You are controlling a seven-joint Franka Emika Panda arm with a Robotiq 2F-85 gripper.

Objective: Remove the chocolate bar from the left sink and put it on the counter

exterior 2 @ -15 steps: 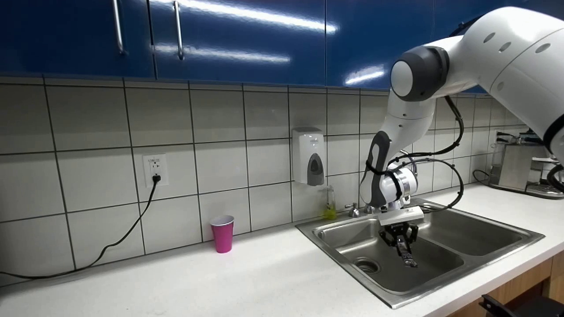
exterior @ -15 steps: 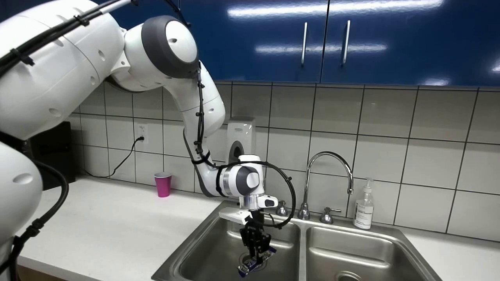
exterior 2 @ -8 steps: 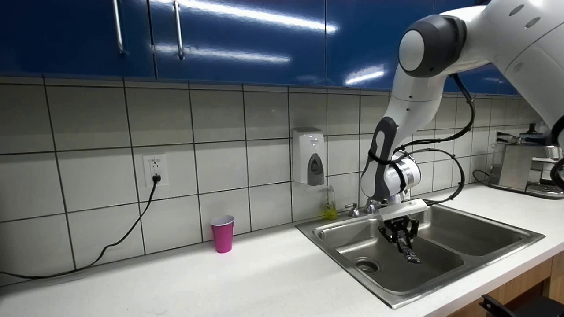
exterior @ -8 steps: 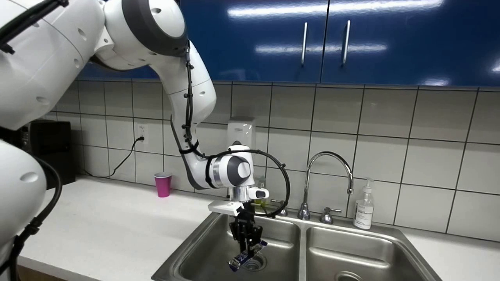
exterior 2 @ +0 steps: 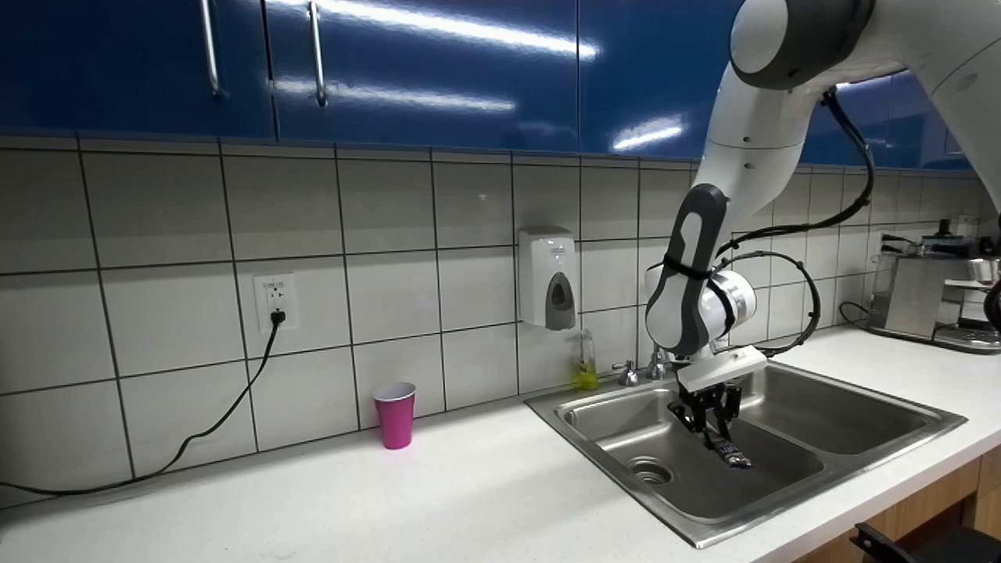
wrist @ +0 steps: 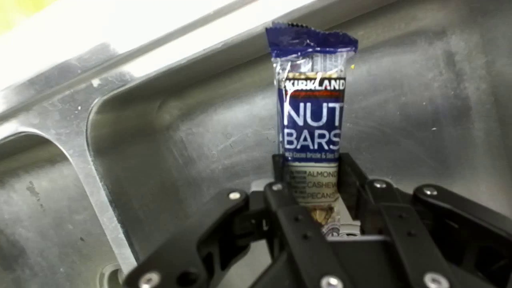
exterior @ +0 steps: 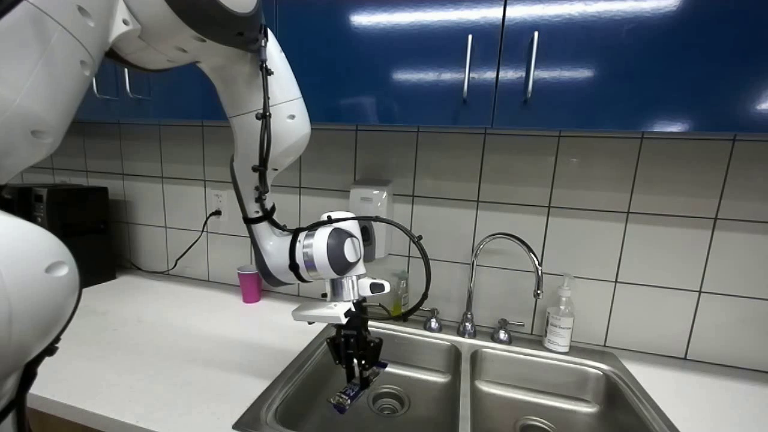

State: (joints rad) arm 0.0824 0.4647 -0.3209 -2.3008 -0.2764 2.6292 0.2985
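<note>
you are swinging the bar [exterior: 349,396], pinched between fingers [wrist: 349,176], left past the lower-center drain [exterior: 389,401], probably toward the counter [exterior: 180,342].

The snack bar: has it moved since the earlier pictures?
Yes, left and slightly up in an exterior view: the snack bar overlapped the drain a second ago, and now clears it.

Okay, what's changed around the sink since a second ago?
In an exterior view, the gripper and the nut bar have shifted left and slightly upward, still over the left sink; the drain, partly covered by them earlier, now shows beside the bar. Nothing was newly grabbed or let go: the bar was held then and still is. The pink cup, faucet and pump bottle stayed put.
</note>
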